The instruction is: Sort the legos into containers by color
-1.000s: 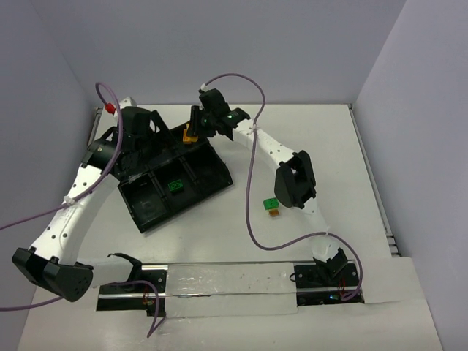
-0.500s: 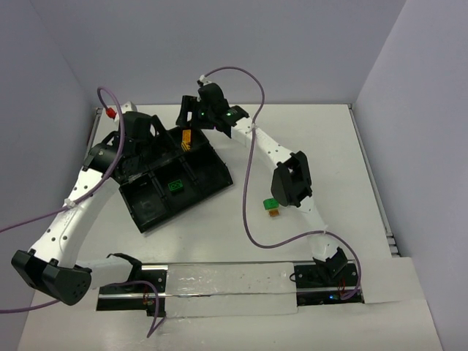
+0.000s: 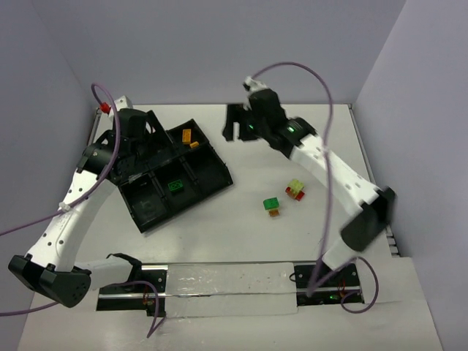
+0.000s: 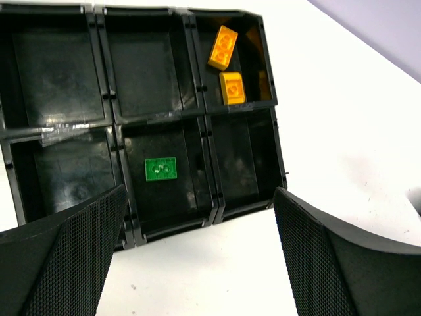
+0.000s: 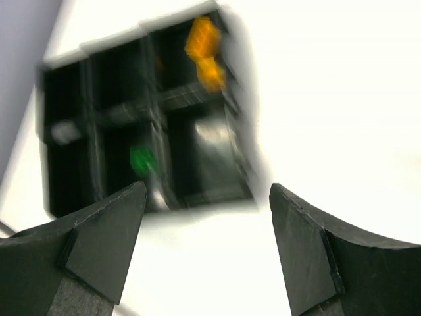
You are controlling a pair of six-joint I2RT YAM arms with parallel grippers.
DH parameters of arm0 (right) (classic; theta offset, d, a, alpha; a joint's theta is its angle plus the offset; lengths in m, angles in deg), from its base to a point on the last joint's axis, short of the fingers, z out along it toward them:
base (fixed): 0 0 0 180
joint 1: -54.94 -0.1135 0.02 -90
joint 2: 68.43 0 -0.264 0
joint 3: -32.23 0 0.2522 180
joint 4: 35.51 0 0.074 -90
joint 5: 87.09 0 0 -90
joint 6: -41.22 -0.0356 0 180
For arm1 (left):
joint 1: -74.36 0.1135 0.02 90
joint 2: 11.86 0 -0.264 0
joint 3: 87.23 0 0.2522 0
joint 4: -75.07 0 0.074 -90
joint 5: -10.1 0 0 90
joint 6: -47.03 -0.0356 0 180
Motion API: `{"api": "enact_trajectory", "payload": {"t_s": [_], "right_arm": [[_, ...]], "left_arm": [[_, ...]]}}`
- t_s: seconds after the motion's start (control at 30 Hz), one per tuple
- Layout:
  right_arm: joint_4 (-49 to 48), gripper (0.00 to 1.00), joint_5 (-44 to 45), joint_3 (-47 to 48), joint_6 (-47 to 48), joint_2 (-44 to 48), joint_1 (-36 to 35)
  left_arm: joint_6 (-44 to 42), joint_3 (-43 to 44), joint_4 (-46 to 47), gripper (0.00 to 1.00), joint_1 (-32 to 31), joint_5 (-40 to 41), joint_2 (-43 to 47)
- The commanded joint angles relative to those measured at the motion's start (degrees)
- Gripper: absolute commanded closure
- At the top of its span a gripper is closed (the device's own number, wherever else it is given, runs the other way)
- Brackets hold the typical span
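Observation:
The black tray of containers [image 3: 152, 217] lies at left centre. Two orange legos [image 3: 190, 140] rest in its far right compartment, shown as [image 4: 226, 66] and blurred [image 5: 204, 51]. A green lego [image 3: 175, 186] lies alone in the near middle compartment [image 4: 160, 169]. Two clusters sit on the table to the right: green on orange [image 3: 272, 206], and yellow-green on red [image 3: 295, 189]. My right gripper [image 3: 232, 126] hangs open and empty just right of the tray [image 5: 208, 247]. My left gripper [image 3: 140, 137] is wide open and empty over the tray's left side [image 4: 197, 263].
A purple cable [image 3: 333, 139] loops above the right arm. A metal rail [image 3: 219, 281] runs along the near edge between the arm bases. Grey walls close in the table at left, back and right.
My right gripper opened and let an orange lego drop into the tray's far right compartment, then swung right, away from the tray. The left arm has barely moved.

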Motion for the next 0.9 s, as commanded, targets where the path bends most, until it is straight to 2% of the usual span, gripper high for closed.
{"api": "enact_trajectory", "payload": {"t_s": [0.0, 0.07, 0.2, 0.3, 0.47, 0.67, 0.87], "right_arm": [[4.54, 0.17, 7.69, -17.44, 1.44, 17.20, 0.73], [8.59, 0.18, 9.98, -27.27, -4.13, 23.68, 0.89], [11.92, 0.19, 17.15, -38.02, -13.29, 34.28, 1.39], [10.62, 0.23, 15.28, -43.70, -15.76, 37.87, 3.78], [7.86, 0.22, 9.16, -49.19, -14.86, 36.16, 9.40], [4.55, 0.19, 1.34, -49.10, -6.21, 34.52, 5.65], [8.14, 0.13, 1.88, -44.52, -4.09, 26.69, 3.09]], "left_arm": [[-3.11, 3.03, 2.99, 0.01, 0.58, 0.38, -2.26], [-3.02, 3.29, 4.54, 0.01, 0.58, -1.59, -4.25], [-2.89, 3.65, 6.53, 0.01, 0.67, -4.85, -6.49], [-2.75, 3.76, 7.35, 0.01, 0.67, -6.65, -8.02], [-3.72, 2.94, 7.63, 0.01, 0.59, -7.70, -8.60], [-4.42, 1.63, 7.38, 0.01, 0.58, -7.96, -8.69], [-3.72, 1.44, 8.00, 0.01, 0.58, -9.27, -9.47]]}}
